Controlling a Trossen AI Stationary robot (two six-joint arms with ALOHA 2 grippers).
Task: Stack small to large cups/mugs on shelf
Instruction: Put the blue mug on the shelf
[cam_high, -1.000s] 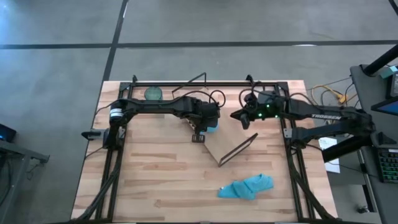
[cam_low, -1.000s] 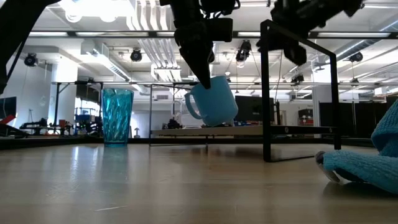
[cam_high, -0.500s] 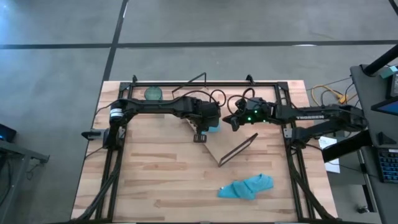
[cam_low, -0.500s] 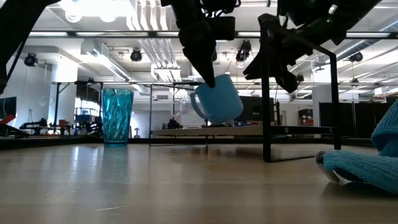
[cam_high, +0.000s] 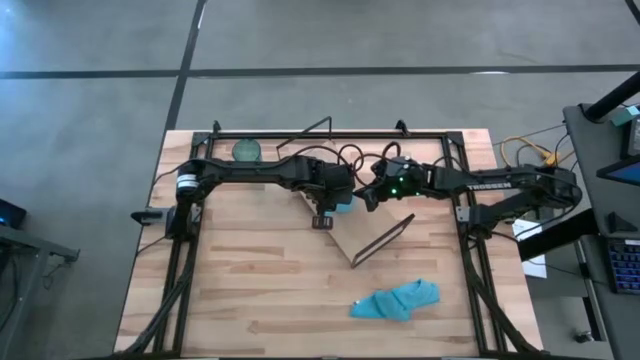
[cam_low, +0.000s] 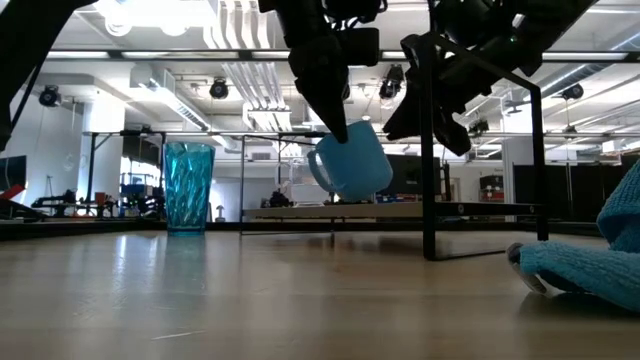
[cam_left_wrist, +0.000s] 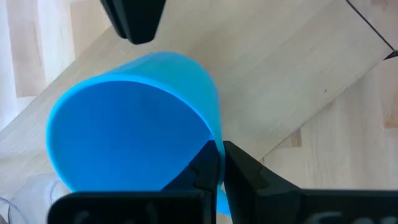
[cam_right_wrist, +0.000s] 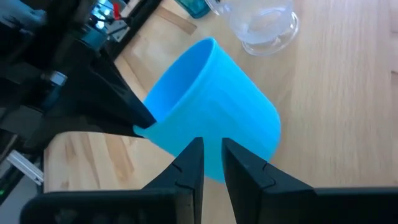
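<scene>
Since a second ago the right gripper (cam_high: 366, 195) has slid in across the table toward the left one and now sits just beside the blue mug (cam_low: 350, 160), while the mug has tipped a little further and the left arm has hardly shifted. Nearest the low camera, the blue cloth (cam_low: 590, 265) lies crumpled on the tabletop (cam_low: 250, 300), clear of the work. Behind it the left gripper (cam_low: 335, 125) pinches the mug's rim from above, one finger inside the wall and one outside, closed firmly on it, so the mug hangs tilted in the air above the shelf (cam_high: 375, 232) with its handle turned away. That rim hold leaves the mug's body free, which is probably why the right gripper comes at it from the side: its fingers (cam_right_wrist: 189, 165) are nearly together with only a narrow gap, hold nothing, and point at the mug's lower wall, apparently for a handover or a steadying touch, though contact is hard to judge here. The mug is opaque, bright blue, smooth and empty. Just past it the small clear glass cup (cam_right_wrist: 264, 25) stands on the light wood. Farthest back, the teal-green tumbler (cam_low: 188, 187) stands upright at the table's far left corner, ribbed and translucent.
</scene>
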